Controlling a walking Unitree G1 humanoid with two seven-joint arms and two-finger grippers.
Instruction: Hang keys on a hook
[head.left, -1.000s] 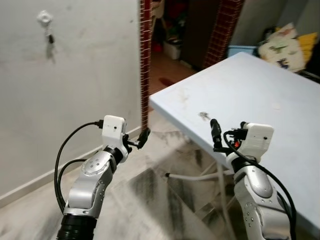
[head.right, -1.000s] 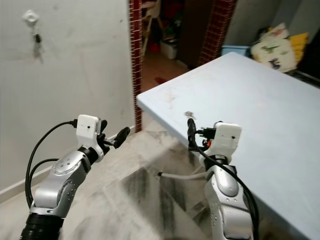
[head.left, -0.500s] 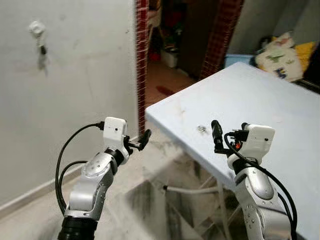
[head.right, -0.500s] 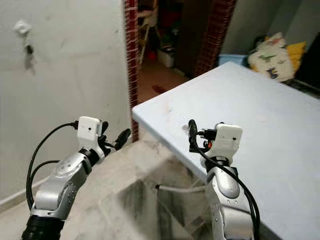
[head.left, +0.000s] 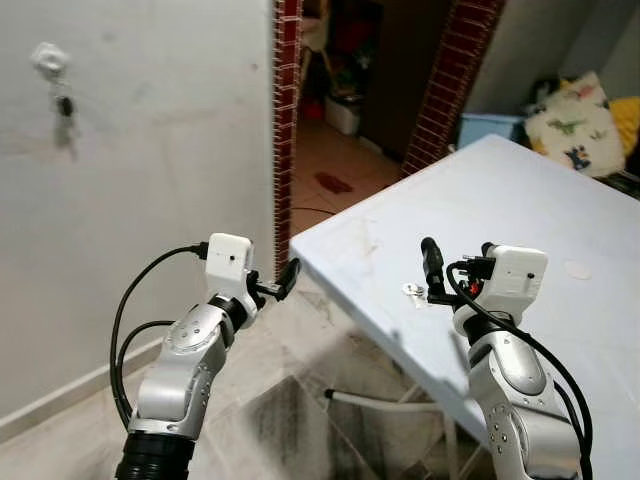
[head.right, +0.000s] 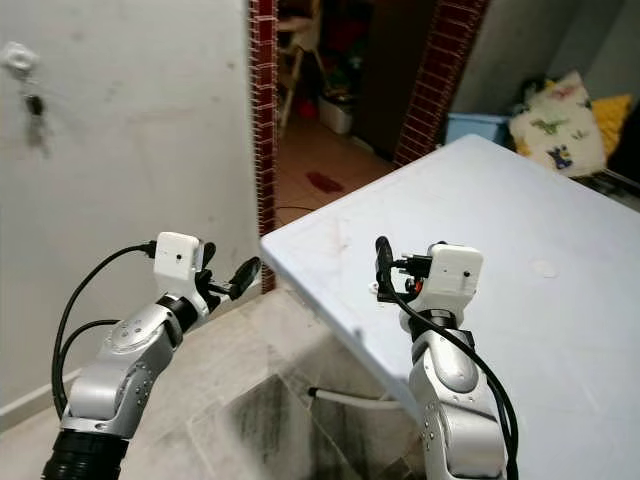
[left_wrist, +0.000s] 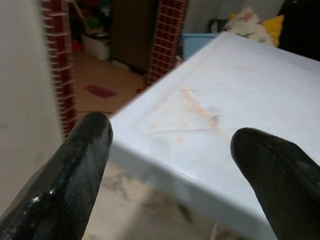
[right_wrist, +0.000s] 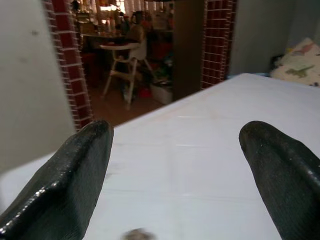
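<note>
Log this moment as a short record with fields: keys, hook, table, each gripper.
keys: small metal bunch lying on the table near its front edge
hook: white, on the wall, with something dark already hanging from it
table: pale blue, beside a brick-edged doorway
left gripper: jaws open, held over the floor short of the table corner
right gripper: jaws open, raised just beside the keys

Pale blue table (head.left: 520, 200) with small keys (head.left: 413, 290) near its edge
</note>
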